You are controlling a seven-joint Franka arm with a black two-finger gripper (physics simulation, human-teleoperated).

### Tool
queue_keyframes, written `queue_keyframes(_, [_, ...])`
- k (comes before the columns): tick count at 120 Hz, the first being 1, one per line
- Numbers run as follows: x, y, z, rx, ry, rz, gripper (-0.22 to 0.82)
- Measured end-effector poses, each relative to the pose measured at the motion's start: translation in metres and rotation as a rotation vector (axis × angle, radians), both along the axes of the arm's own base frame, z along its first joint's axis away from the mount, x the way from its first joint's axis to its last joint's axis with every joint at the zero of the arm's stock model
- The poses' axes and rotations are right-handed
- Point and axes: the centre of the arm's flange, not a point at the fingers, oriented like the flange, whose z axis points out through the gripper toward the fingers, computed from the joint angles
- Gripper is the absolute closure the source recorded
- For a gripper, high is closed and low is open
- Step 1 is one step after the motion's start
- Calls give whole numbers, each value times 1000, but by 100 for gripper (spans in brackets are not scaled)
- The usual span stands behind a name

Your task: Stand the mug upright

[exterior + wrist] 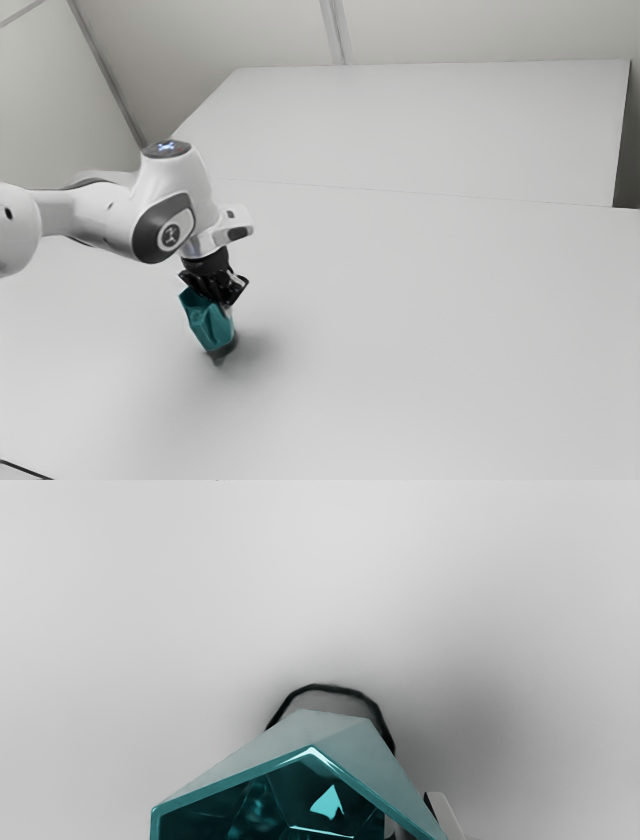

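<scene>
The pale counter (450, 330) stretches far and near. From the exterior view's left, the white arm (172, 200) reaches over it, pincer (227, 308) clamped on the wall of the teal faceted mug (207, 323), mouth up, leaning.

From where I stand, this looks like a robotics lab or test room: a white robot arm (178, 190) over a broad pale table (430, 340), another pale surface (430, 125) beyond, plain off-white walls (220, 35) behind.
</scene>
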Motion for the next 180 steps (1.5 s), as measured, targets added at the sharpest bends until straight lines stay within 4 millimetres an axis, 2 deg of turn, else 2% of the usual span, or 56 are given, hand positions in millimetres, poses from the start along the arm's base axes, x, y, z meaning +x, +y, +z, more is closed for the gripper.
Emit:
queue_keyframes(47, [4, -2, -14, 0, 6, 43, 77])
queue_keyframes(52, [4, -3, -15, -2, 6, 45, 72])
queue_keyframes(68, [4, -5, -13, -9, 2, 52, 43])
queue_keyframes(77, [4, -5, -9, -13, -8, 57, 31])
queue_keyframes(93, [3, -5, 19, -19, -64, 64, 17])
queue_keyframes(102, [1, -5, 37, -21, -99, 66, 12])
queue_keyframes(113, [1, -8, 49, -21, -113, 62, 9])
queue_keyframes(123, [11, -14, 69, -22, -123, 57, 6])
queue_keyframes(146, [37, -27, 131, -27, -117, 51, 4])
queue_keyframes(180, [59, -21, 186, -20, -41, 75, 2])
